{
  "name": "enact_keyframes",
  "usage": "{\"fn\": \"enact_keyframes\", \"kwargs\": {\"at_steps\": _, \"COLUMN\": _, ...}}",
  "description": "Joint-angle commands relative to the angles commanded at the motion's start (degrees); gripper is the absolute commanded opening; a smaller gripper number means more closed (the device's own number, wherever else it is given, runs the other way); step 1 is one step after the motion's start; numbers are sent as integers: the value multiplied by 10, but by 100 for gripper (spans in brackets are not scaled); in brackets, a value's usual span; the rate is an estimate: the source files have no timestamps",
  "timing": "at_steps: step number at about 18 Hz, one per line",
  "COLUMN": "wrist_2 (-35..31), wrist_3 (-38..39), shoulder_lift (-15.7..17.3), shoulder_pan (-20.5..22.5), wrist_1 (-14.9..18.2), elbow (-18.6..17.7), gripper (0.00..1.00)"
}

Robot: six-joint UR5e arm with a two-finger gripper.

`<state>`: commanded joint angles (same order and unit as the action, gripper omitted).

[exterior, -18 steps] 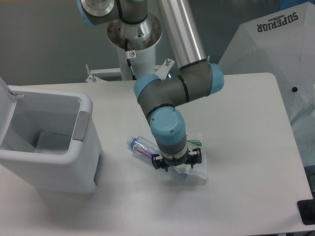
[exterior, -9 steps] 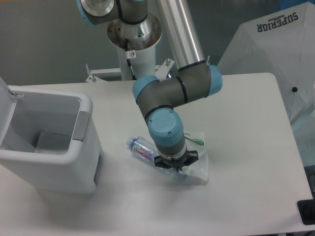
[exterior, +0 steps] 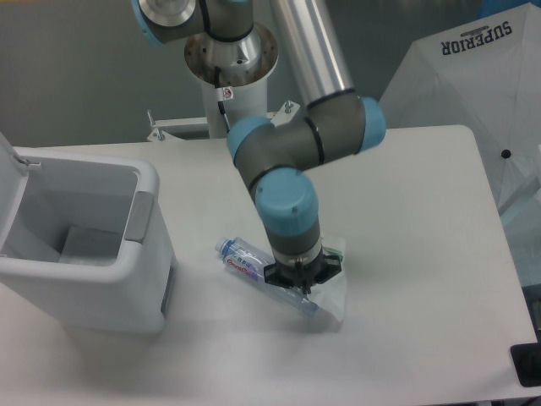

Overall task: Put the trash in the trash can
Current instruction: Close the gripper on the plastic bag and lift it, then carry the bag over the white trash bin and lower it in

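Gripper (exterior: pixel 300 283): we cannot tell its opening; it points down onto the bottle.
Bottle (exterior: pixel 245 260): directly beneath, extending left.
Pouch (exterior: pixel 330 298): under, right.
Trash can (exterior: pixel 145 245): far left, lid up.
Umbrella (exterior: pixel 473 85): far upper right.

Pincer (exterior: pixel 302 283) fingertips hidden under wrist; we cannot tell jaw state. Bottle (exterior: pixel 249 261) middle covered by pincer; label print too small to read. Pouch (exterior: pixel 330 296) mostly behind pincer. Trash can (exterior: pixel 127 254) cut off at left edge, lid (exterior: pixel 10 161) only partly visible.
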<state>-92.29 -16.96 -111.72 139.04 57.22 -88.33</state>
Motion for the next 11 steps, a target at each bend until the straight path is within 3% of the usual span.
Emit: {"fn": "enact_keyframes", "kwargs": {"at_steps": 11, "wrist_2": 161, "wrist_3": 67, "shoulder_lift": 120, "shoulder_pan": 11, "wrist_1": 0, "elbow": 40, "gripper": 0}}
